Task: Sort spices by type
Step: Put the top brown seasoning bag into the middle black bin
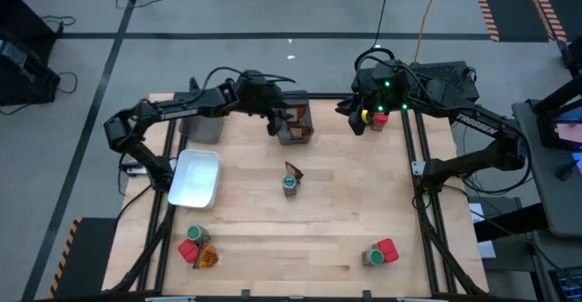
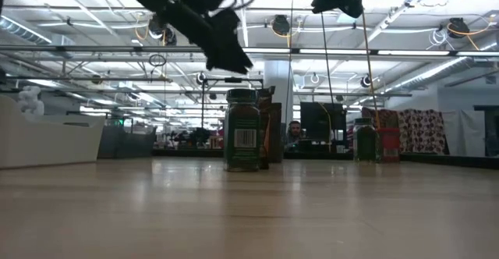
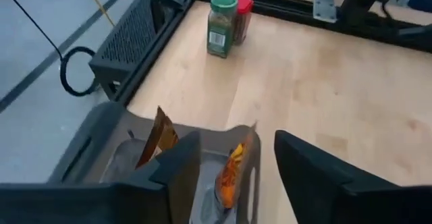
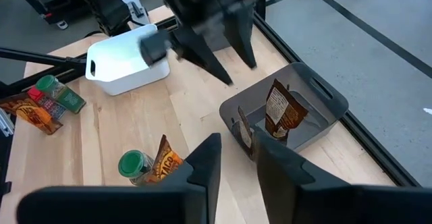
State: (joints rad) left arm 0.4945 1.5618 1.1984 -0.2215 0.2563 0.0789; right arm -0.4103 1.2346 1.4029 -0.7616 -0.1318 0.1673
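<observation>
I see a green-lidded jar [image 1: 289, 185] mid-table; my left gripper [image 1: 275, 125], fingers apart, hovers beside the grey bin [image 1: 296, 122] holding packets [image 4: 278, 116].

count: 4 green-lidded jars [image 1: 289, 184], 3 red containers [image 1: 386, 247], 4 brown-orange packets [image 1: 207, 257], 2 of them inside one of the 2 grey bins [image 1: 297, 136], 1 white tray [image 1: 195, 176].

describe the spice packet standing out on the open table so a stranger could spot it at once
Start from the dark grey bin at the table's far edge, under the left end effector. Come toward the table's middle: a brown-orange packet stands against a green-lidded jar. It is the only packet upright outside the bin.
</observation>
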